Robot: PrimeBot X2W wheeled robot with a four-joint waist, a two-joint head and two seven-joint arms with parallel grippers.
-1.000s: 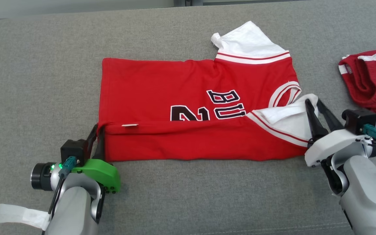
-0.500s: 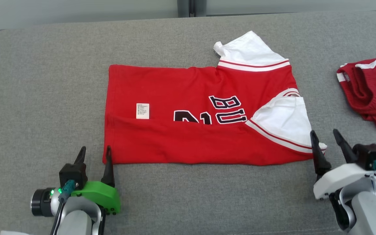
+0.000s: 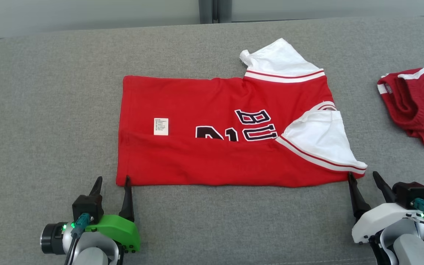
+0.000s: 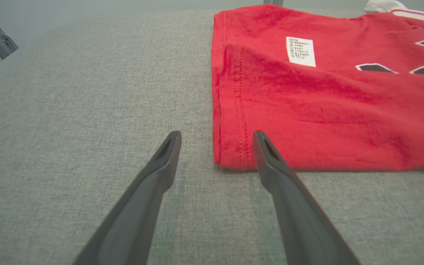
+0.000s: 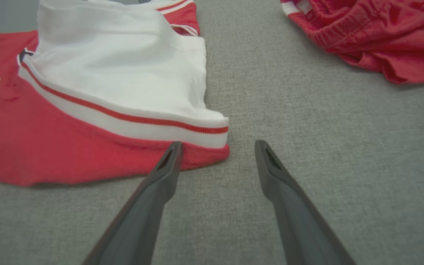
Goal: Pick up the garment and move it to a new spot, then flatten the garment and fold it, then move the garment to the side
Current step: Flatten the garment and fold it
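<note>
Grey fabric-covered table (image 3: 50, 110) spans the head view. Red basketball jersey (image 3: 204, 162) lies flat mid-table, near long edge folded up over the lower part of the black lettering, one white sleeve folded onto the front on the right, the other white sleeve sticking out at the far edge. Red shorts (image 3: 418, 103) bunched at far right, well apart from the jersey. Left tool (image 3: 113, 179) released, fingers spread, empty, at the jersey's near left corner. Right tool (image 3: 363, 175) released, empty, at the near right sleeve tip. Contact with the cloth is unclear for both. White care label (image 3: 161, 126) lies on the red cloth, left of the lettering.
</note>
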